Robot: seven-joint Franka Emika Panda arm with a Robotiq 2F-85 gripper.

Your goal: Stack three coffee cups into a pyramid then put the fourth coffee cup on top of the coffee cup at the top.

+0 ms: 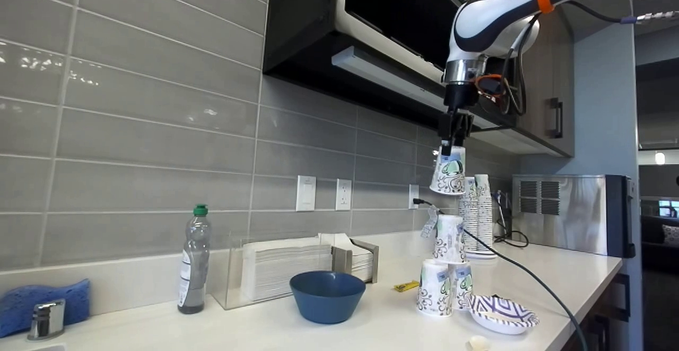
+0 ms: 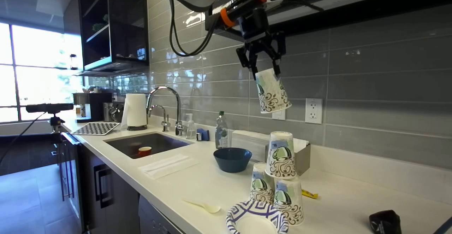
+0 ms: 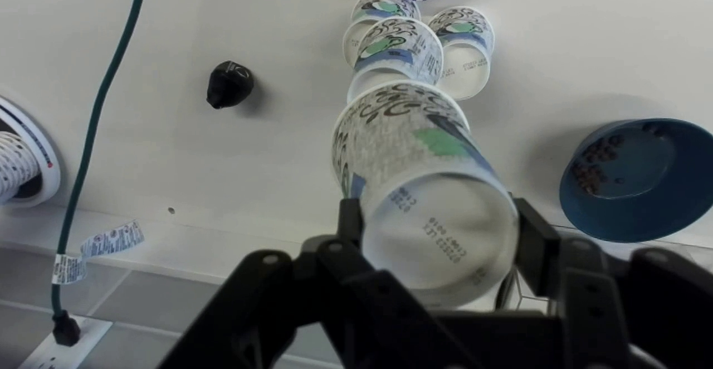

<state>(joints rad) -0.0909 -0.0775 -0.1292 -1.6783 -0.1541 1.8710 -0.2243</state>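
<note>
Free air separates held cup (image 2: 272,92) from stack (image 2: 281,170).

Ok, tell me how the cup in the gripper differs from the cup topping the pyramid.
The held cup hangs in the air, pinched near its base by the gripper; the top cup rests ungripped on the two lower cups. In an exterior view the held cup is clearly tilted, while the top cup stands about straight. Both are upside down and white, with matching dark scrolls and green and blue patches.
</note>
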